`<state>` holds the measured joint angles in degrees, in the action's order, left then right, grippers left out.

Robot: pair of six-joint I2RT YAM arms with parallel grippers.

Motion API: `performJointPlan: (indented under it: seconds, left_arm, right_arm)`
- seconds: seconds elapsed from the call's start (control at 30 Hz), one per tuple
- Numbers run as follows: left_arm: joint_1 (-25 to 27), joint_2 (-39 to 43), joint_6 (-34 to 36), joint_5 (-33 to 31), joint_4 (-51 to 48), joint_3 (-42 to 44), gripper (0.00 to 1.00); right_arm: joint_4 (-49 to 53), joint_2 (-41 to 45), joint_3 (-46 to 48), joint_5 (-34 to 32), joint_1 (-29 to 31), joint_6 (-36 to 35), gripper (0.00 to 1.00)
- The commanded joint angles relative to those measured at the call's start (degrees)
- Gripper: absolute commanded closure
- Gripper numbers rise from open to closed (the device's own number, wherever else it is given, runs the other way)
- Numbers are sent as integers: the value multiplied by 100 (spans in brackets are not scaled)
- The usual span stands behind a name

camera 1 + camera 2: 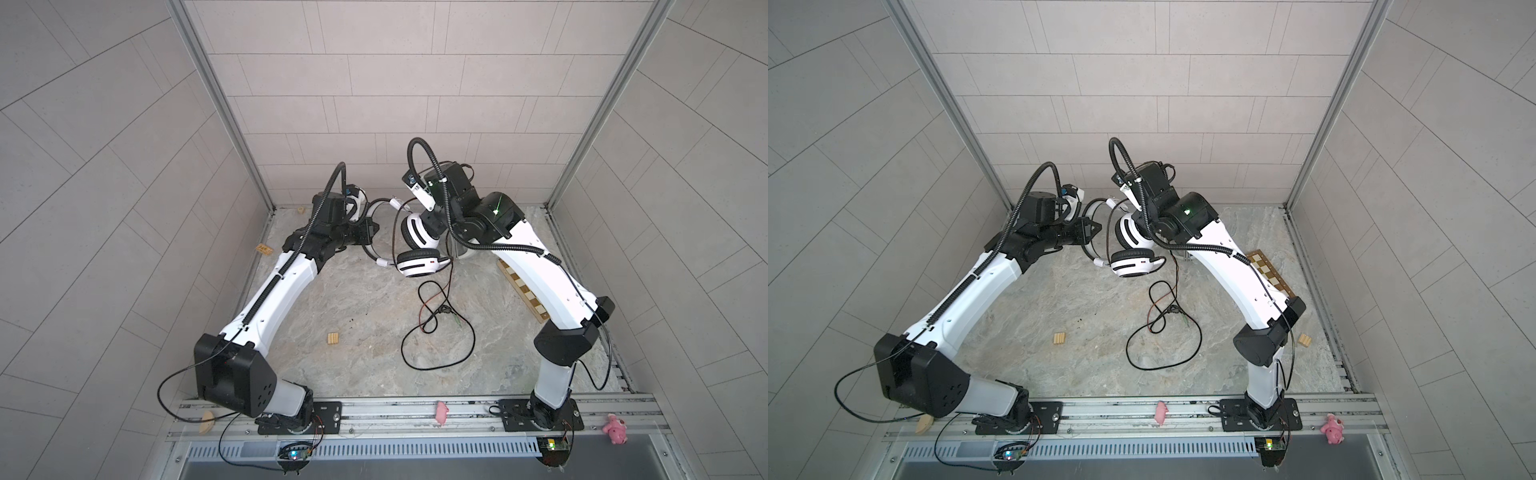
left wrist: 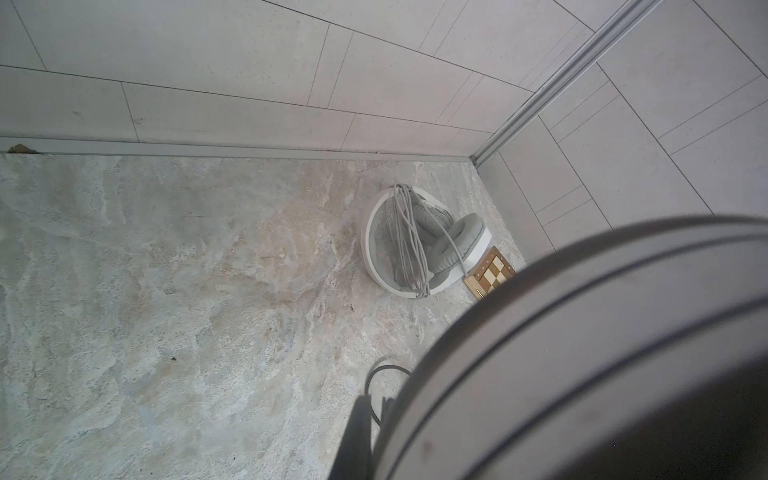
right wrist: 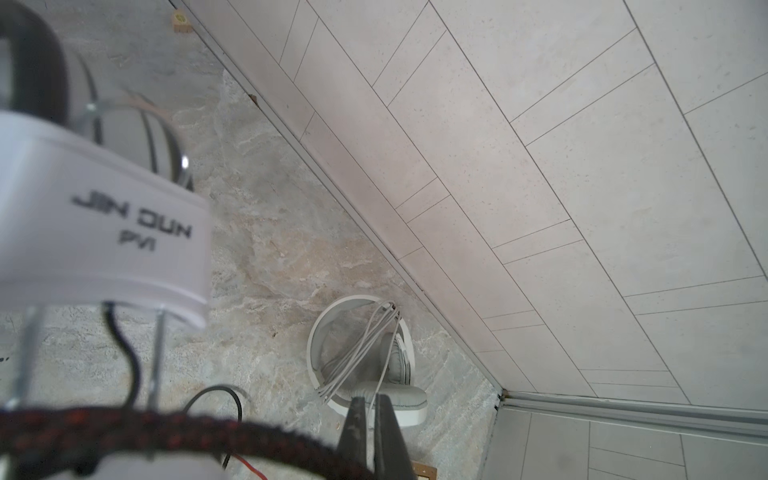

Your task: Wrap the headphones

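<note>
Holding the white headset above the far middle of the counter

Both top views show the white headset (image 1: 415, 266) off the counter (image 1: 332, 299), near the middle of its far edge and between the two arms. Its round cups carry black stripes, with one cup tilted above the other. The left hand (image 1: 371, 232) pinches the headband (image 1: 376, 204) partway round its arc. The black-and-red cable (image 1: 402, 347) drops from the lower cup and lies in loose loops on the middle of the counter, unwrapped.

The top views hide the right hand under its own wrist. Only the right wrist view shows the right hand (image 3: 371, 409), with its fingers pressed together and nothing visible between the tips. The braided cable crosses close in front of that camera, beside a white slider printed "JIN DUN PV1". In the left wrist view the headband fills one corner as a blurred grey arc, next to one dark finger.

The wrist views also show the pale-grey headset (image 2: 415, 245), which the right arm mostly covers from above. It lies near the far right corner of the counter, with its whitish cable (image 2: 409, 241) wound in several turns across the band and cups. A chessboard (image 2: 490, 276) sits just beside it.
</note>
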<state>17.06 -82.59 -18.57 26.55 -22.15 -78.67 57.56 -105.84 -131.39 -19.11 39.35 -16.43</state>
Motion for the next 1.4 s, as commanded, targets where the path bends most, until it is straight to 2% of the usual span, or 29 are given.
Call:
performJointPlan:
  seconds: [0.0, 0.23, 0.43, 0.67, 0.8, 0.97, 1.03, 1.13, 1.37]
  left_arm:
    - [34, 114, -108, 347, 426, -267, 100]
    - [21, 141, -241, 717, 751, -175, 100]
    - [21, 177, -348, 860, 983, -70, 100]
    - [8, 250, -481, 952, 1250, 49, 100]
    - [8, 328, -464, 852, 1307, 130, 100]
    - [12, 328, -482, 870, 1325, 125, 100]
    - [7, 346, -482, 872, 1326, 119, 100]
    - [0, 375, -466, 868, 1314, 132, 100]
    - [-67, 436, -632, 998, 1524, 192, 100]
  right_arm:
    - [-426, 93, 468, 405, -216, 181, 100]
    - [-1615, 474, 2003, 873, -732, 818, 100]
    - [-2176, 666, 2802, 1525, -1237, 1336, 100]
    - [-2873, 958, 3731, 2019, -1281, 1700, 100]
    - [-3441, 1133, 4359, 2604, -1281, 2043, 89]
    - [-4252, 1190, 4928, 3261, -1281, 2449, 62]
    - [-4623, 1073, 5088, 3529, -1281, 2625, 55]
    - [-5084, 790, 5241, 3856, -1286, 2857, 50]
    - [-6379, 192, 5891, 4336, -1291, 3482, 49]
